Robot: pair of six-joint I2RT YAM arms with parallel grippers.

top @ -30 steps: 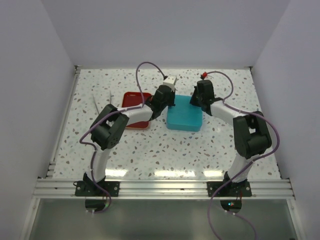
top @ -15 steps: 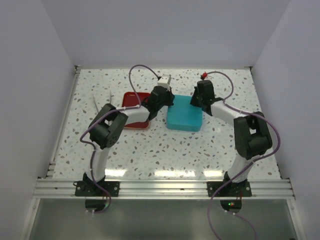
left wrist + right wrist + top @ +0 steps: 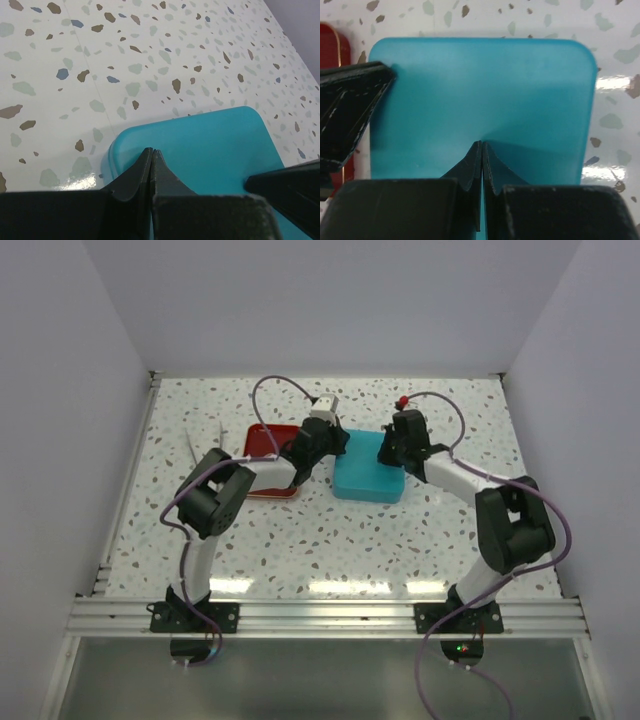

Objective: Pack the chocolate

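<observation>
Broadly, the speckled table fills the top view from the lower rail to the back wall. On it the left arm rises from the lower left and the right arm from the lower right, and both bend toward the middle of the frame. Between them, a bit above the centre, lies the teal tin, its flat top closed. Just left of it is the red tray, partly hidden under the left arm. The left gripper has its two fingers pressed together with nothing between them; in its wrist view the tips are at a corner of the tin, lower centre of the frame. The right gripper is also fully closed and holds nothing; its tips are over the middle of the teal top, lower centre of its view. Whether the tips touch the tin, I cannot tell. The chocolate does not show in any view, so I cannot say where it is.
</observation>
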